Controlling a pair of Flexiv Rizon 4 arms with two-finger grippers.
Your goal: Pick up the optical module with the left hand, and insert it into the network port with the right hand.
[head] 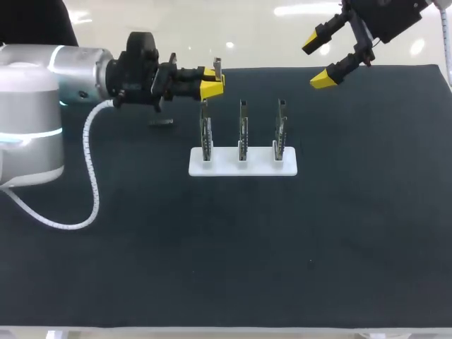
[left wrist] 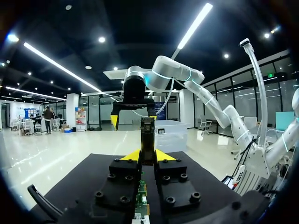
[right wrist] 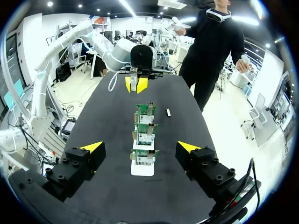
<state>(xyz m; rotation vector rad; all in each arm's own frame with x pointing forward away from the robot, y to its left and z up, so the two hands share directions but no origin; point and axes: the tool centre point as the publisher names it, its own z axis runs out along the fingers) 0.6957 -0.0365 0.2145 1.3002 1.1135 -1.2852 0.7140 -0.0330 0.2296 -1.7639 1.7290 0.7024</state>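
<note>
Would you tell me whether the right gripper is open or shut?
Open: the right gripper has its fingers wide apart, gripping nothing.

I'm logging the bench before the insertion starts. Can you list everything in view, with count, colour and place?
optical module: one, dark, held between the left tool's fingers above the table.
circuit boards: three, green, standing upright in a row on the white base.
white base: one, white, lying mid-table.
small loose part: one, dark in the head view, lying flat on the table beside the row, on my left arm's side.
table: one, black top.
left tool: one, black with yellow tips, shut on the optical module, near the row's left end.
right tool: one, black with yellow tips, open and empty, raised beyond the row's right end.
</note>
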